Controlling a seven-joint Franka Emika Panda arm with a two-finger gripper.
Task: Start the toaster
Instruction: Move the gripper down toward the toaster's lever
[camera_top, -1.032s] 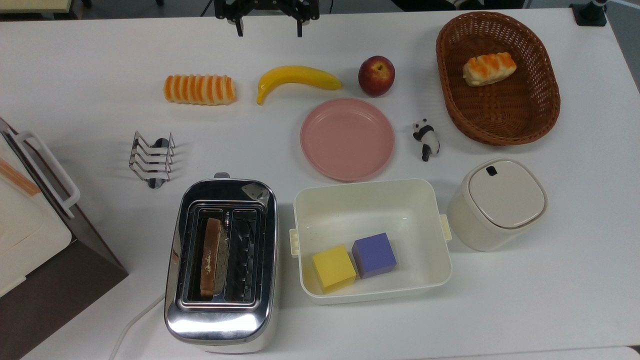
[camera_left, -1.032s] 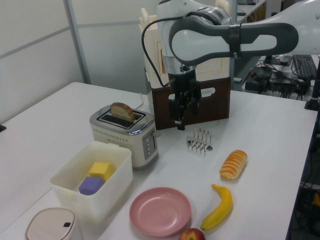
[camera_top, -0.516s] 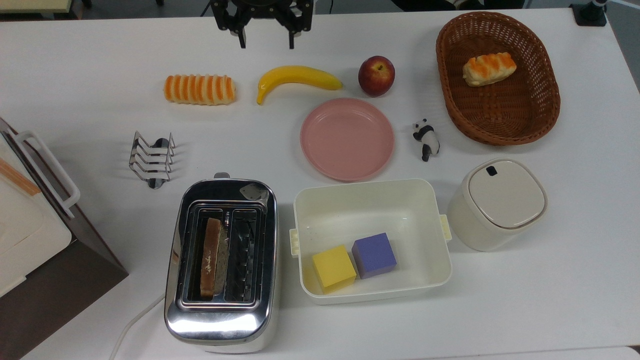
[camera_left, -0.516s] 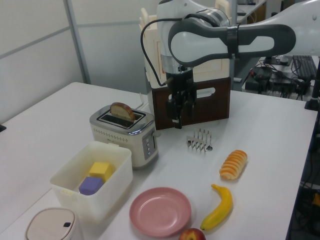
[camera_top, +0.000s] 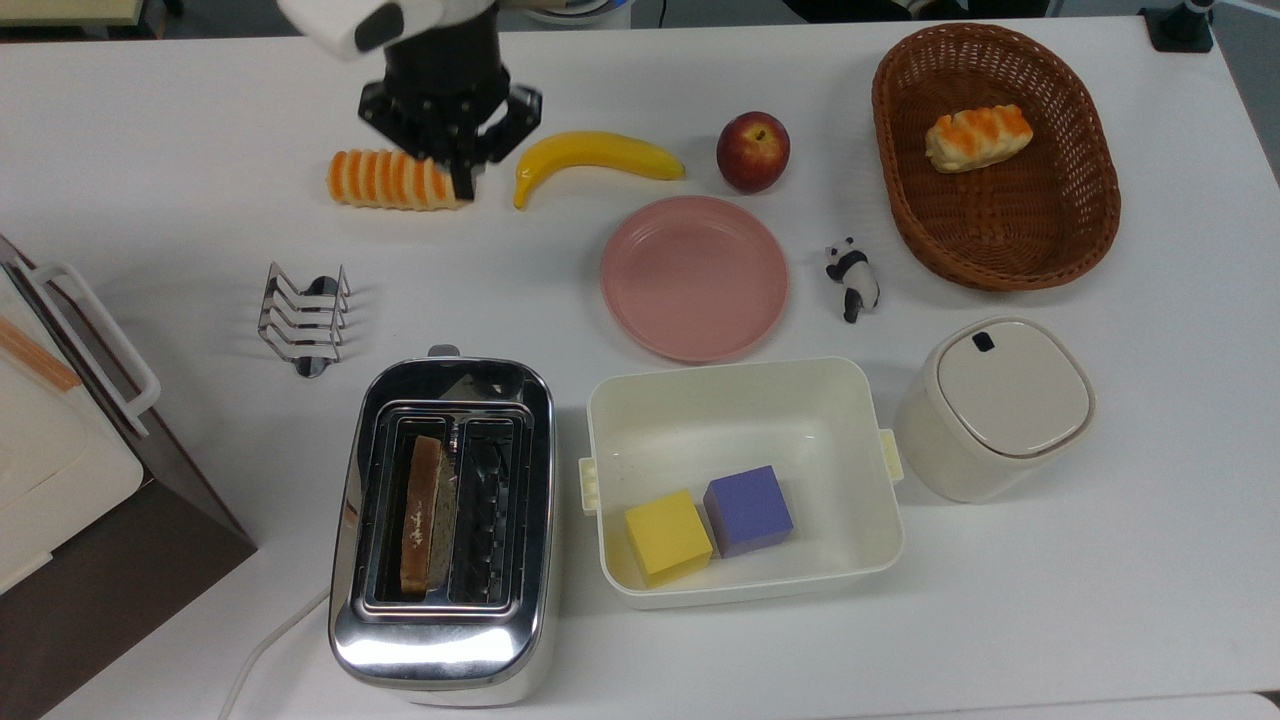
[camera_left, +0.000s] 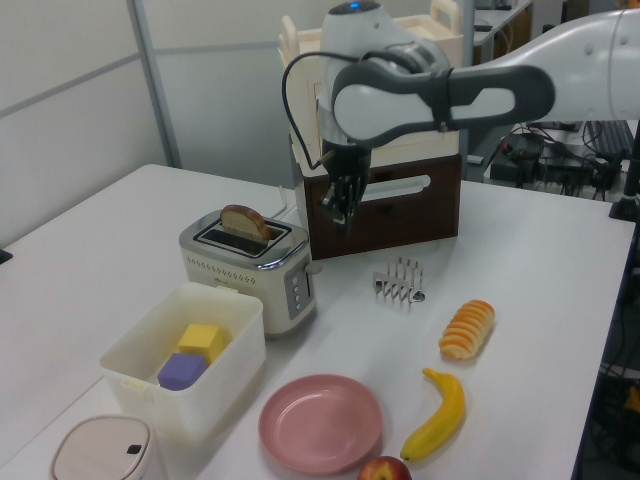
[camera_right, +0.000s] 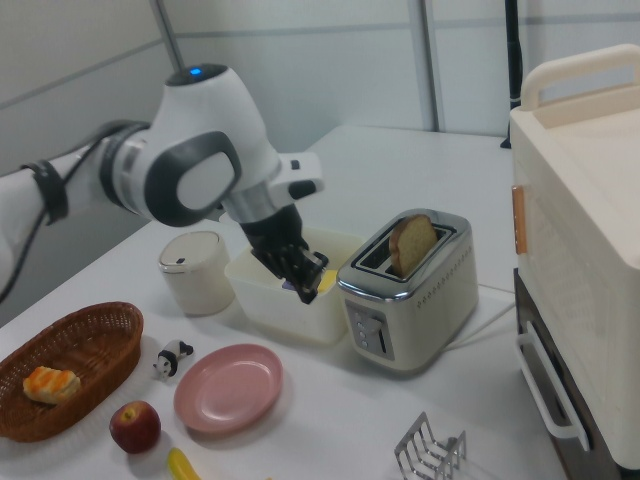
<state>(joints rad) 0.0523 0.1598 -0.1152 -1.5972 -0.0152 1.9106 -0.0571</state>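
White table (camera_top: 150, 110): toaster (camera_top: 443, 530) at 6 o'clock holds bread (camera_top: 420, 515); gripper (camera_top: 462, 180) hovers at 12, finger state unclear.

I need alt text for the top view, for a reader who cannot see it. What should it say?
A chrome toaster with one bread slice in a slot stands on a white table, while the robot gripper hangs over a striped bread roll. Around them lie a banana, a pink plate and a white bin holding two cubes.
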